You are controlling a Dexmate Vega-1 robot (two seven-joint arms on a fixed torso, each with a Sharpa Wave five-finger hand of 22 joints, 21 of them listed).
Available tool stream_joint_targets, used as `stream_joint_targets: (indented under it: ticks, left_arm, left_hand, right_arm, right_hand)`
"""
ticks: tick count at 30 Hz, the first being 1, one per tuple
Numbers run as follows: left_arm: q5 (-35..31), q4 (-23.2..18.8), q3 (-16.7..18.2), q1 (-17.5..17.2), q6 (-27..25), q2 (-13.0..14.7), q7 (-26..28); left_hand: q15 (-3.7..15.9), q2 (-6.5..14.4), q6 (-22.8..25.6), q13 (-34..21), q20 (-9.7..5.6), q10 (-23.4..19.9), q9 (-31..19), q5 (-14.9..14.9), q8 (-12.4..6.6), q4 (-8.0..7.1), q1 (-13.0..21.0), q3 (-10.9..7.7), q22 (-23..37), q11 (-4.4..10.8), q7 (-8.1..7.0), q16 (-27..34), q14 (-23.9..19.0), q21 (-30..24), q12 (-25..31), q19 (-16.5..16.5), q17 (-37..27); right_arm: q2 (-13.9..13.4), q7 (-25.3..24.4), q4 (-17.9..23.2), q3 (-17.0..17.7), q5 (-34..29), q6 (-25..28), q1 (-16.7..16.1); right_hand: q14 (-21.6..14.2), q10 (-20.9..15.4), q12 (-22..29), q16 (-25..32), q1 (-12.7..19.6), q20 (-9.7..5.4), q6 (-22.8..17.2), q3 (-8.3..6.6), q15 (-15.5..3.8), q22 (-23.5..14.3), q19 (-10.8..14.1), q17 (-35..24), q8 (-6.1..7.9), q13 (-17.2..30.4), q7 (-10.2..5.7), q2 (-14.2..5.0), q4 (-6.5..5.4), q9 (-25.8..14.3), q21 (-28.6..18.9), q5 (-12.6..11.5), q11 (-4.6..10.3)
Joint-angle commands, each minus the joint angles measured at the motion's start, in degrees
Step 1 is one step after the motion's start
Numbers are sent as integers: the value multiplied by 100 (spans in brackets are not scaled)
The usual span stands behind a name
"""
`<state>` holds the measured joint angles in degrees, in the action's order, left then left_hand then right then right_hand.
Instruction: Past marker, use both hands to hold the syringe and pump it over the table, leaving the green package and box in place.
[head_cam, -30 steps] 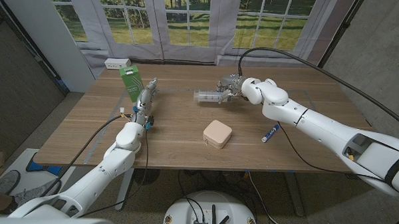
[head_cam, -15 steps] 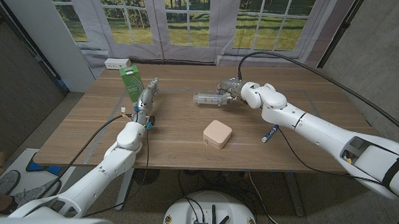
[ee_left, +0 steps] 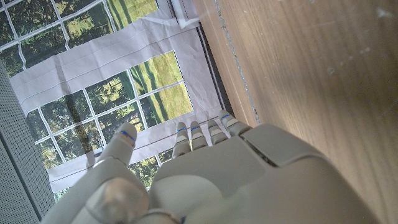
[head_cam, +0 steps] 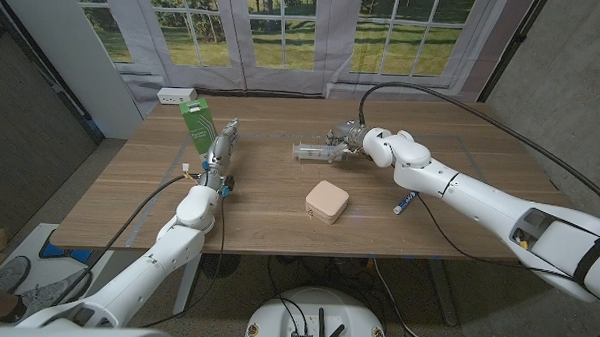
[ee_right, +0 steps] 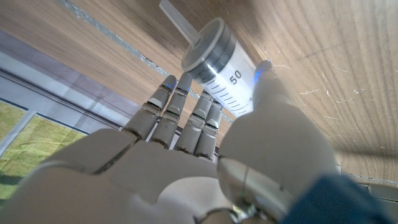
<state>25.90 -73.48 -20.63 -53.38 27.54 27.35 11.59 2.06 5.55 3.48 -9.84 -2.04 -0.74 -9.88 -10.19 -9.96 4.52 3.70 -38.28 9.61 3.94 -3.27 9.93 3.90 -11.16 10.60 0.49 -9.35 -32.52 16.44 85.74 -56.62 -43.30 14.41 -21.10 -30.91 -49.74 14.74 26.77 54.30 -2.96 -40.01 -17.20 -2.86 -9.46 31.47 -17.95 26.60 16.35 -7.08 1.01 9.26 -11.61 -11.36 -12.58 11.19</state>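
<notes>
Bright windows are printed on the cloth backdrop beyond both hands. The right hand (ee_right: 186, 162) looks big and blurry up close.

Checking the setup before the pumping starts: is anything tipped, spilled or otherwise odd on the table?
Nothing stands out. The green package stands upright, the box and marker lie undisturbed, and the syringe is in the right robot hand. No spill shows.

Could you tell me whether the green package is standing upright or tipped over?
Upright: in the head view the green package stands tall on its base near the table's far left edge.
</notes>
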Motion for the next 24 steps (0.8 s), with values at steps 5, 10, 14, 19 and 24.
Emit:
stream_joint_targets:
  ticks: [5,10,14,19,24]
  left_arm:
    - [-27,-166,38,-109,-12,19,82]
    - [-14,-173,50,-127,4,17,78]
    - [-17,-187,60,-144,16,23,82]
    - [-20,-225,87,-181,23,38,111]
    - [-8,-242,98,-209,33,42,103]
  left_hand:
    - [229,382,46,-10,-370,-25,0,-11,-39,28,45,-19,11,15,19,24,-37,5,28,4,-19]
    - [216,387,71,-10,-369,-42,0,-12,-47,18,39,-25,11,21,28,27,-50,5,34,12,-22]
    - [221,386,75,-10,-359,-48,0,-13,-47,12,35,-29,11,25,29,31,-65,4,36,20,-23]
    - [218,388,96,-10,-348,-53,0,-15,-52,7,36,-40,11,25,17,31,-83,4,36,32,-23]
    - [215,391,110,-10,-347,-63,-1,-17,-55,-1,33,-47,11,27,11,34,-99,2,38,46,-24]
  right_arm:
    - [-9,-37,-43,-69,-5,58,-27]
    - [-26,-34,-7,-66,-9,75,-44]
    - [-30,-27,27,-65,-12,84,-54]
    - [-51,71,94,-70,-28,119,-49]
    - [-49,235,137,-91,-43,172,-22]
  right_hand:
    - [61,32,-64,-27,600,-220,-403,49,-936,-29,28,-50,-93,51,-561,-647,3,-9,10,-35,62]
    - [113,162,-118,-58,503,-189,-292,104,-873,-30,40,-60,-165,62,-567,-588,-34,3,7,-15,58]
    - [145,221,-141,-79,470,-169,-253,123,-866,-30,39,-60,-193,67,-568,-561,-41,8,8,-6,56]
    - [298,448,-221,-147,390,-133,19,172,-857,-30,9,-84,-353,87,-568,-506,-53,26,23,16,55]
    - [505,677,-277,-198,312,-54,192,234,-822,-29,-37,-143,-473,112,-571,-460,-63,30,34,44,68]
